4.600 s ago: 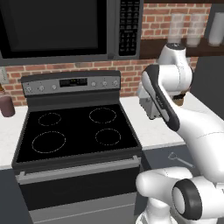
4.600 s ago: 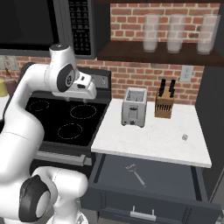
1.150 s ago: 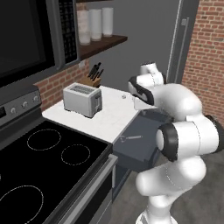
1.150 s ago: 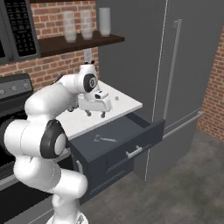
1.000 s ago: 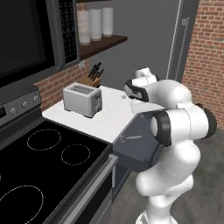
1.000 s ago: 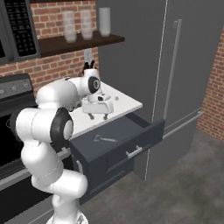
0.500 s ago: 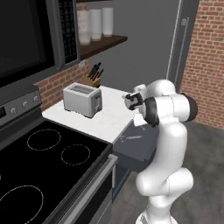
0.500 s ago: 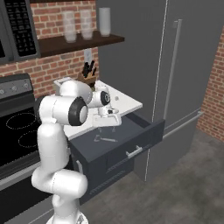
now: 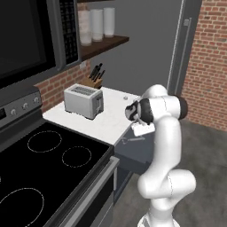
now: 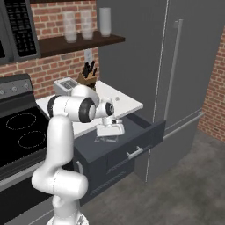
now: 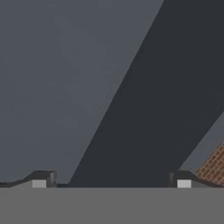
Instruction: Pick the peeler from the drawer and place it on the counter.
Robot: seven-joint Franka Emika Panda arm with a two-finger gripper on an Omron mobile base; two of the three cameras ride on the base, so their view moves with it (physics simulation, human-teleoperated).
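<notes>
The dark slate drawer (image 10: 141,139) stands pulled out under the white counter (image 10: 124,103). On the drawer's floor lies the thin silver peeler (image 10: 104,139), a pale sliver (image 9: 133,139) in the left base view. My gripper (image 10: 109,133) hangs just above the drawer, over the peeler, at the end of the folded white arm (image 9: 143,130). In the hand view its two dark fingertips (image 11: 44,178) stand far apart with nothing between them, so the gripper (image 11: 113,181) is open. I cannot tell if it touches the peeler.
A silver toaster (image 9: 83,101) and a knife block (image 9: 94,79) stand at the back of the counter (image 9: 111,119). The black stovetop (image 9: 48,165) lies to the left, and a tall grey fridge (image 10: 176,70) rises to the right of the drawer.
Since 4.6 s ago the base has turned right, towards the drawer. In the last second the hand came a little lower over the drawer.
</notes>
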